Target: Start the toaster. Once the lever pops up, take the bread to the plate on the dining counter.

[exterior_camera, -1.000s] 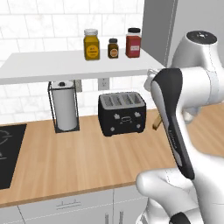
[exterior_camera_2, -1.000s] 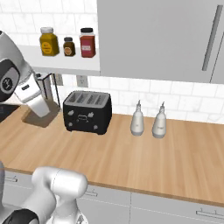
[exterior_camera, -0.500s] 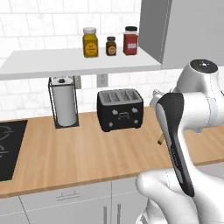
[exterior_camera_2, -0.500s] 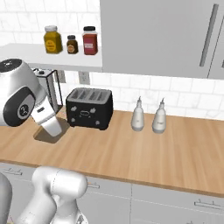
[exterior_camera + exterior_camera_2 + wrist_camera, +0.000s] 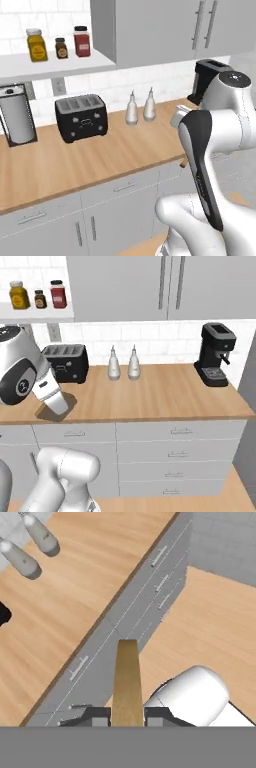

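Table of light wood runs along the tiled wall and carries the fixed items. Below its near edge, grey drawer fronts drop to a wooden floor.

Coffee machine stands at the far right of the table. The toaster stands at the far left against the wall, slots upward. Two pale bottles stand side by side between them.

The bread is not on the table. It is clamped in the end effector, a tan slice seen edge-on. Its long axis runs straight out from the fingers along the line of the hand.

End effector state: jaws narrowed to the thickness of the slice, one finger against each flat face. The grip is low on the slice, and most of its length stands clear beyond the tips.

Position: the hand view looks down past the near edge of the table onto the drawer fronts and floor. Judged from that, the slice hangs out over the floor on the near side, well apart from the toaster, which lies to the far left.

Governing relation: the coming move turns on where the plate and the dining counter lie from the end effector. That direction cannot be told here. Judgement: toasting and lifting are done; carrying and placing are not.
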